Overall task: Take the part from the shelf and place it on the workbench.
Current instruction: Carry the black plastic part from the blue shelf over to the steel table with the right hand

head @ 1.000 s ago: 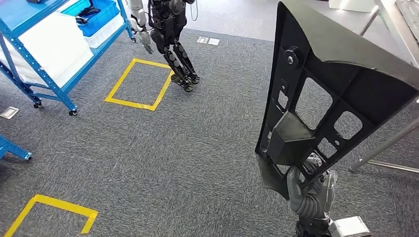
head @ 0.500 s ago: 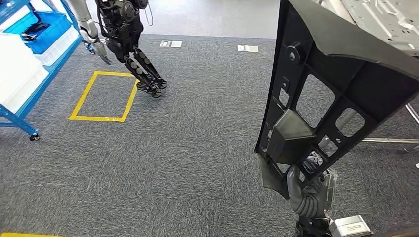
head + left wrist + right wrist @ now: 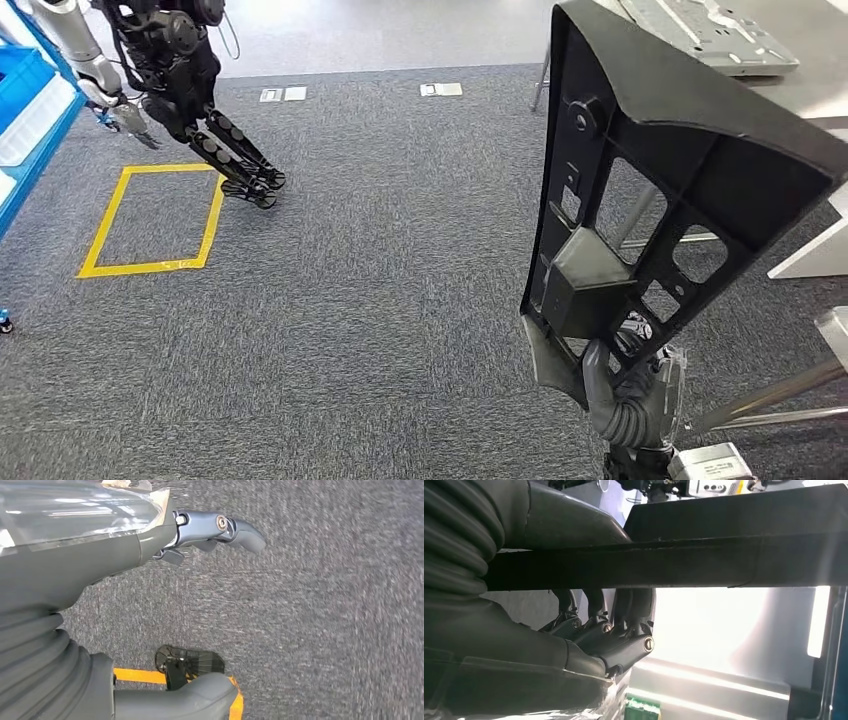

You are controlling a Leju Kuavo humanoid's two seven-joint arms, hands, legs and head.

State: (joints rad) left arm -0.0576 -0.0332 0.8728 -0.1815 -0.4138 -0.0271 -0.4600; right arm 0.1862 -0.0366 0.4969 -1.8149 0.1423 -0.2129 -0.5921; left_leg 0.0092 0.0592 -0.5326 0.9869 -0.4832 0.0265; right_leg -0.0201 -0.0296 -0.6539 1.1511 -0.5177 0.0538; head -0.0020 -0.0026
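Right hand [image 3: 632, 395], low and nearest in head view: fingers wrapped around the bottom edge of the part [image 3: 660, 200], a large black moulded panel with ribs and cut-out windows. Panel held upright, narrow end down in the hand, wide end tilted up and toward the right. In the right wrist view the dark fingers [image 3: 609, 630] curl under the panel's edge [image 3: 664, 562], gripping it.

Left hand [image 3: 150, 555]: hangs over grey carpet [image 3: 325, 605]; fingers extended and apart, holding nothing.

Mid ground: grey carpet floor [image 3: 380, 280]; a yellow taped rectangle [image 3: 152, 218] to the left.

Beyond the part, right side: workbench [image 3: 810, 80] with slanted metal legs, a grey metal plate [image 3: 708, 32] lying on its top. Part is well above the floor, beside the workbench, not resting on it.

Far left: another humanoid robot [image 3: 170, 75] standing by the tape; blue shelf [image 3: 28, 110] at the frame edge.
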